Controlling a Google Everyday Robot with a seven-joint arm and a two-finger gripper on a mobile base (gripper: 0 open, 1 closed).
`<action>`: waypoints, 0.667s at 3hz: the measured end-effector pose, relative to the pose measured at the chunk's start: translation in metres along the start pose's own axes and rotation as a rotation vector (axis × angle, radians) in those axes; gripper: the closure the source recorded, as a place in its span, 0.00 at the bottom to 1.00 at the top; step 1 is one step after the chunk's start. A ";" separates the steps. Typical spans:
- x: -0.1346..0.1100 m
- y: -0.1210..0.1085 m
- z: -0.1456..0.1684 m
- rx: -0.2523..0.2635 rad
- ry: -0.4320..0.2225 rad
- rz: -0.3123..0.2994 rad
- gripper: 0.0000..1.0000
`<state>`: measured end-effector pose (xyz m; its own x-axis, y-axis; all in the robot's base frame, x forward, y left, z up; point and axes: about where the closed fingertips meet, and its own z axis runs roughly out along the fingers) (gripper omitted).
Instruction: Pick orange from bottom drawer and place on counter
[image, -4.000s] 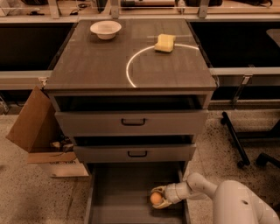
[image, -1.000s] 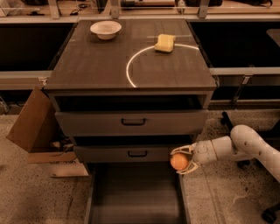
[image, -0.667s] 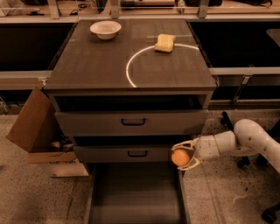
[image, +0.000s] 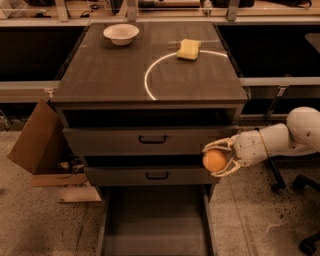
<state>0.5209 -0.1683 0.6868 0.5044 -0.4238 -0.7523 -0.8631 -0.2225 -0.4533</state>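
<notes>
My gripper (image: 218, 159) is shut on the orange (image: 214, 160), a small round fruit. It holds it in the air at the right front corner of the cabinet, level with the middle drawer and below the counter's edge. The white arm reaches in from the right. The bottom drawer (image: 155, 220) is pulled open below, a plain grey box with nothing visible inside. The counter (image: 110, 70) is a dark wood-grain top with a thin white arc on it.
A white bowl (image: 121, 33) stands at the counter's back left. A yellow sponge (image: 189, 49) lies at the back right on the arc. A cardboard box (image: 42, 147) leans at the cabinet's left. An office chair base (image: 300, 187) stands on the right.
My gripper has lifted the orange out of the bottom drawer, up and to the right. Over the last second it rose a little further beside the middle drawer.
</notes>
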 end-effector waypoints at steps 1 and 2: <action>0.000 0.000 0.000 0.000 0.000 0.000 1.00; -0.011 -0.016 -0.005 0.005 -0.007 -0.008 1.00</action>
<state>0.5286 -0.1644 0.7049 0.5116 -0.4162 -0.7517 -0.8589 -0.2218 -0.4617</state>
